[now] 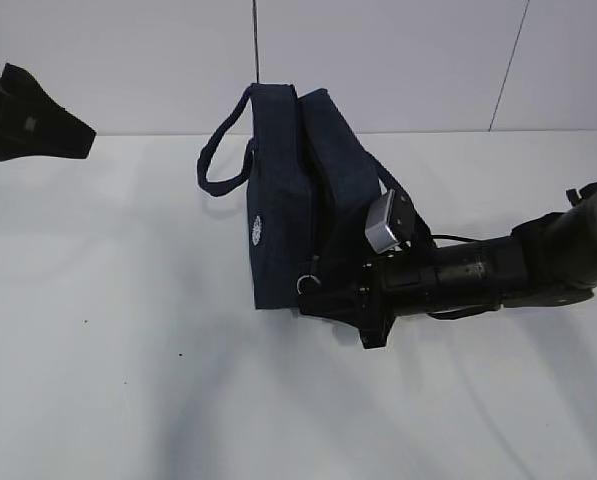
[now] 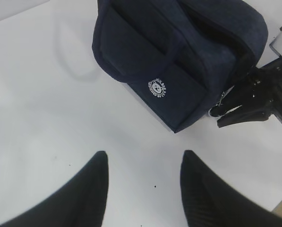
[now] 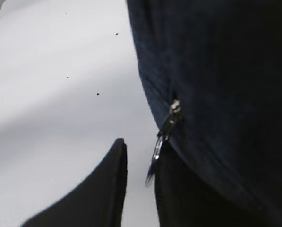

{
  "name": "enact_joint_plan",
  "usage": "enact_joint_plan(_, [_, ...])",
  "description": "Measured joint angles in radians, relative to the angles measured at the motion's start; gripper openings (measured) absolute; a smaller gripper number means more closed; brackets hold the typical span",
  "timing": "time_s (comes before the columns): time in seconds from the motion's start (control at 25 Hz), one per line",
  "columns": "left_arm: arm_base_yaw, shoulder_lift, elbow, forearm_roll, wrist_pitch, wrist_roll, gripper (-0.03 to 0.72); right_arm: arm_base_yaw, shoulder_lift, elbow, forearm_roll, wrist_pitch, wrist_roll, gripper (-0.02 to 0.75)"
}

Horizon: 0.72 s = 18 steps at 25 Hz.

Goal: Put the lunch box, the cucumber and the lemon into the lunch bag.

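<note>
- Right gripper (image 3: pixel 141 189): fingers nearly together, with the silver ring pull (image 3: pixel 152 163) hanging in the narrow gap between them. Contact with the ring is hard to confirm from the wrist view, so I cannot tell whether it is actually clamped.
- Left gripper (image 2: pixel 143 182): spread wide, holding nothing, hovering over bare table short of the bag; in the exterior view it sits at far left (image 1: pixel 38 125), well apart from everything.
- Count: one lunch bag (image 1: pixel 293 200), two loop handles, one round white logo (image 2: pixel 158 88), one zipper pull. Lunch box, cucumber and lemon: none visible in any view.
- Lunch bag stands near table centre, dark navy, logo side facing the left arm; the right arm (image 1: pixel 478 275) lies low along the table and meets the bag at its lower corner, where the ring shows (image 1: pixel 306 283).
- Surface: white table (image 1: pixel 128 350), a few tiny dark specks. White panelled wall (image 1: pixel 398 60) behind.
</note>
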Motion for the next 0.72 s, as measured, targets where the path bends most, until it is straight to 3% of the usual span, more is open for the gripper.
enact_joint_plan(0.16, [0.0,0.0,0.0,0.0,0.008,0.0,0.34,0.0,0.003,-0.01,0.0,0.0,0.0,0.006])
enact_joint_plan(0.72, [0.0,0.0,0.0,0.0,0.01,0.0,0.34,0.0,0.005,-0.01,0.0,0.053,0.121,0.0])
